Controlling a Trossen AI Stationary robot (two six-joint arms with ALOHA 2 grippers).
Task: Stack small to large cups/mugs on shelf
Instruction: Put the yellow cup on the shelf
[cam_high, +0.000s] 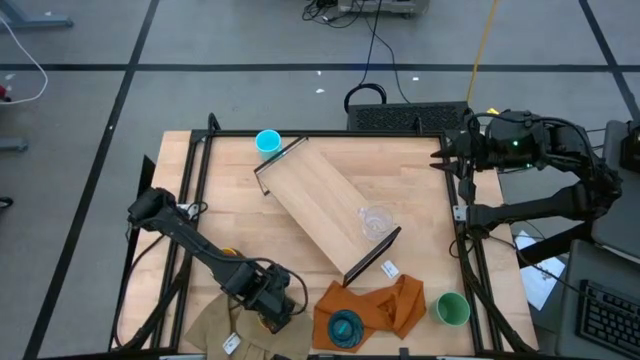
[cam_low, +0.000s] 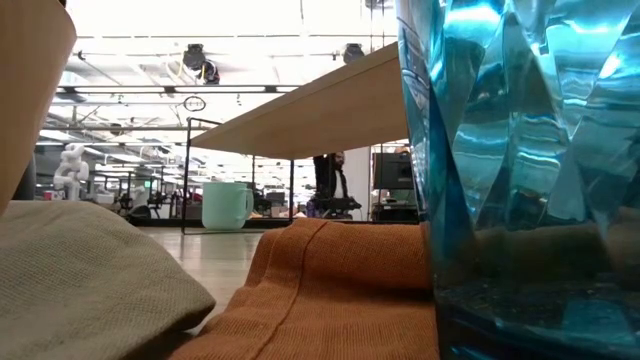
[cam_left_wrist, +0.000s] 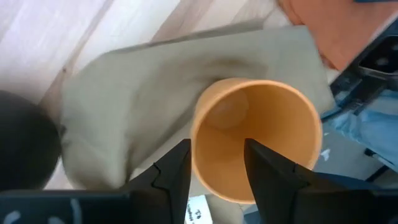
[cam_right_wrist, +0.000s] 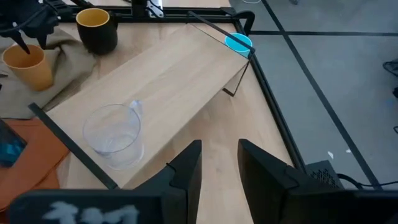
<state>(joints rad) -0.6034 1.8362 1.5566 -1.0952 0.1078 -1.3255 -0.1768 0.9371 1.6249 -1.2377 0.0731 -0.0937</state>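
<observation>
My left gripper (cam_left_wrist: 216, 165) is open over the orange cup (cam_left_wrist: 255, 137), which stands upright on the tan cloth (cam_left_wrist: 137, 93) near the table's near-left corner. One finger is outside the cup's wall and one is over its mouth. The dark mug (cam_right_wrist: 96, 28) stands beside the cup. The shelf (cam_high: 325, 205) stands diagonally on its wire brackets, with the clear tumbler (cam_high: 375, 222) on top. The light-blue mug (cam_high: 267, 142) sits at the shelf's far end. The teal cup (cam_high: 345, 328) stands on the orange cloth (cam_high: 385, 305), and the green cup (cam_high: 452, 308) on the table. My right gripper (cam_right_wrist: 221, 162) waits open at the far right. My left gripper comes at the orange cup from above, pointing down, astride the cup's rim (cam_left_wrist: 198, 134). One finger (cam_left_wrist: 177, 168) is outside the wall and the other (cam_left_wrist: 267, 168) is over the opening. Whether either finger touches the rim, I cannot tell.
The orange cloth and the tan cloth (cam_high: 215, 325) cover the near edge. A small white tag (cam_high: 389, 268) lies by the shelf's near bracket. Bare tabletop (cam_high: 420, 190) lies right of the shelf. A black frame (cam_high: 200, 150) runs along the table's edges.
</observation>
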